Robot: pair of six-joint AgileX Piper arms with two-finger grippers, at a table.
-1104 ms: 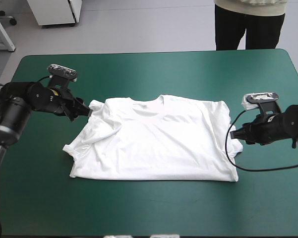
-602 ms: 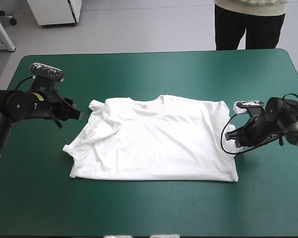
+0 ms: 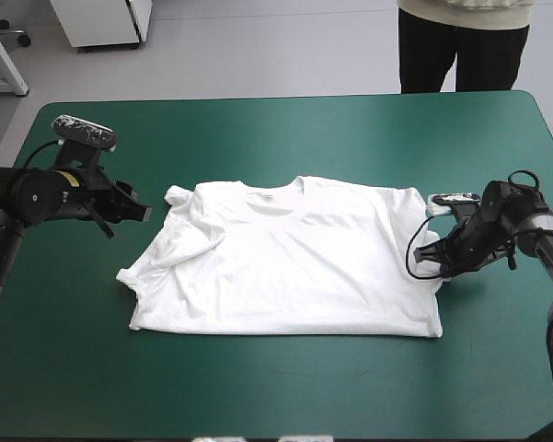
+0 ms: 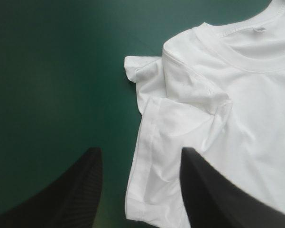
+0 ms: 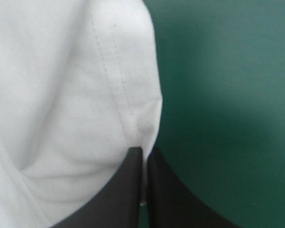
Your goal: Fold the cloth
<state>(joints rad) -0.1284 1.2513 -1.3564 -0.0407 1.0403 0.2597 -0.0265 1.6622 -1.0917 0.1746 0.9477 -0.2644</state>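
Right end effector (image 3: 421,258) nearer; T-shirt (image 3: 294,267) flat, teal-green cover (image 3: 285,138).

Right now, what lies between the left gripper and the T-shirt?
Only a strip of bare teal-green cover separates left gripper and T-shirt, in the high view.

Both arms were matte black, built of fat rounded joint housings. The left arm (image 3: 37,198) had a small yellow label (image 3: 72,180) just behind the jaws. The right arm (image 3: 524,226) was the same black with rounded links. The jaws were broad black curved fins, with fine ribbing on a left finger (image 4: 66,194).
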